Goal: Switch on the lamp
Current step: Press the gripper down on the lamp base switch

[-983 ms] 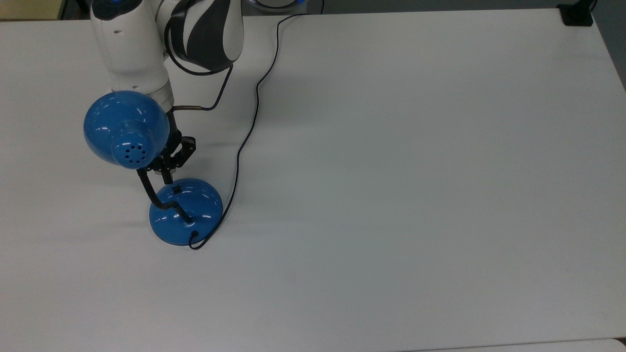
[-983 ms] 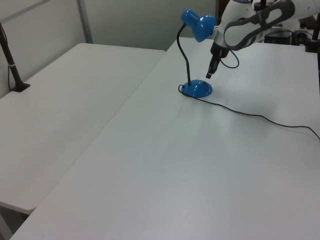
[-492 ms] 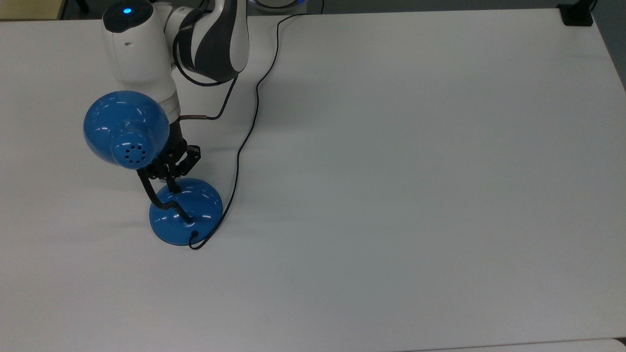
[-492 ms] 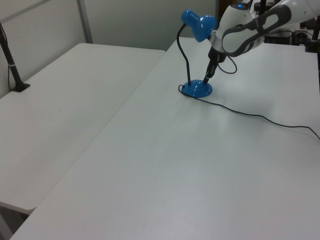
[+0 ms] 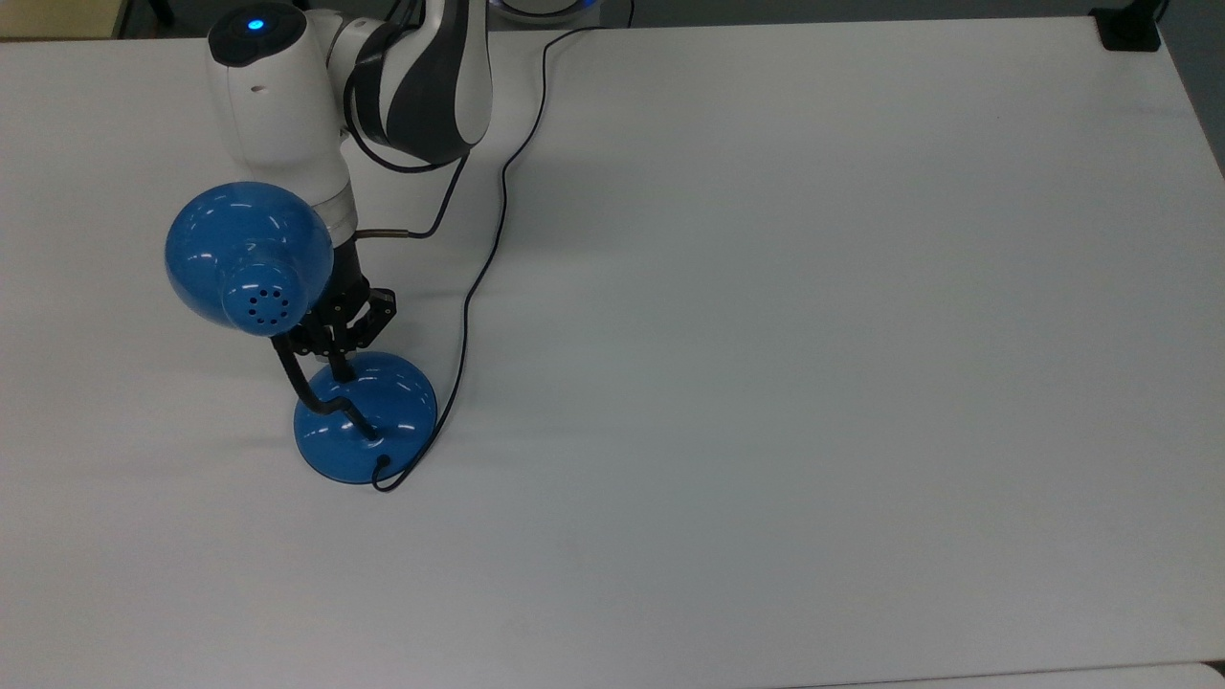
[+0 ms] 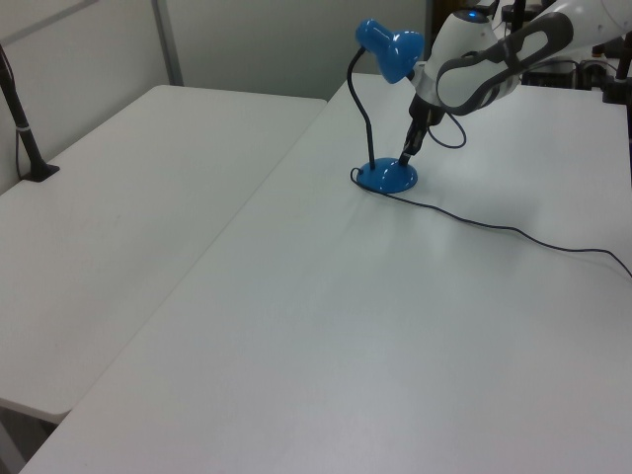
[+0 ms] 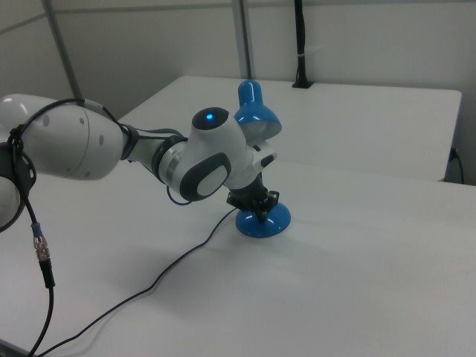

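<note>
Here | white table (image 5: 766, 383) | lamp (image 5: 364, 421) | gripper (image 5: 340, 368) fingers together on base | grey wall (image 7: 357, 37)

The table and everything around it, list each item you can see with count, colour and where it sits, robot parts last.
Lamp: one, glossy blue with black gooseneck, standing at the top view's left.
Cord: one, thin black, running from the lamp's base to the top view's upper edge.
Table: one, white, under the lamp.
Second table: one, white, at the left view's left.
Black pole: one, clamped on the second table.
Robot arm: one, white and dark grey.
Claw: one, black, tip on the lamp's base.
</note>
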You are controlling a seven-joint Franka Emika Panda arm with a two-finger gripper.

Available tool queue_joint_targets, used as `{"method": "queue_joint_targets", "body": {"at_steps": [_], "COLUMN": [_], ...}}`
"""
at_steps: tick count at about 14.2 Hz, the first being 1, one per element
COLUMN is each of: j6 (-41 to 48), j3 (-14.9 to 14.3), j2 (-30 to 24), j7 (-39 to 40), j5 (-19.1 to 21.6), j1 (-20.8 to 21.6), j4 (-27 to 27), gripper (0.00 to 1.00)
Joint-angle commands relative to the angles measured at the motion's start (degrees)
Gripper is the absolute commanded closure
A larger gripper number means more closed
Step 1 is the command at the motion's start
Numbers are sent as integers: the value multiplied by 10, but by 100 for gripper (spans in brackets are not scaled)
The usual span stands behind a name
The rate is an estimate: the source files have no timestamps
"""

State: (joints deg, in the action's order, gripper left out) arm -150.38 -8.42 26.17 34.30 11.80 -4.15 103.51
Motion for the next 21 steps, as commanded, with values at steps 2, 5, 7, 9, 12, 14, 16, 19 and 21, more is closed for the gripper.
{"method": "queue_joint_targets", "body": {"at_steps": [2,5,7,9,12,14,16,19,21], "j6": [-18,-18,-18,-18,-18,-18,-9,108,201], "j3": [5,5,5,5,5,5,5,3,0], "j2": [13,11,9,9,9,8,-16,-58,-83], "j7": [60,159,180,189,231,244,238,241,260], "j5": [-3,-3,-2,-3,-3,-1,5,2,-9], "j1": [5,2,0,0,2,1,-5,-26,-42], "j4": [-6,-6,-6,-7,-7,-7,-2,-1,-1], "gripper": [100,100,100,100,100,100,100,100,100]}}
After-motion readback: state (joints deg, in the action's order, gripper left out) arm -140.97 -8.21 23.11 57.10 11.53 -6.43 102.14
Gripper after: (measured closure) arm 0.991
